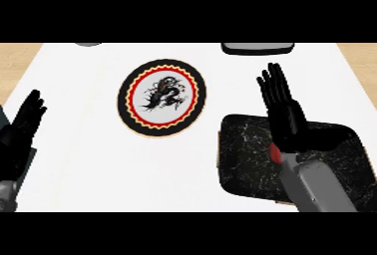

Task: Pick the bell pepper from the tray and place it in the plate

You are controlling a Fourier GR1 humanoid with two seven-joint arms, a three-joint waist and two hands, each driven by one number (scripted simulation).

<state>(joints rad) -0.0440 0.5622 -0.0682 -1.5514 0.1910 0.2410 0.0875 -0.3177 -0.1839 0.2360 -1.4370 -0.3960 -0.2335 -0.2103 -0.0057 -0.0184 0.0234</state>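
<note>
Over the tray point(243, 174): right hand point(283, 112), fingers straight
Under its wrist: bell pepper point(273, 152), red sliver
Plate point(161, 97): left of tray
Left edge: left hand point(26, 119) open, resting

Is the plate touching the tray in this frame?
Apart. The head view shows a strip of bare white counter between the plate and the dark tray.
</note>
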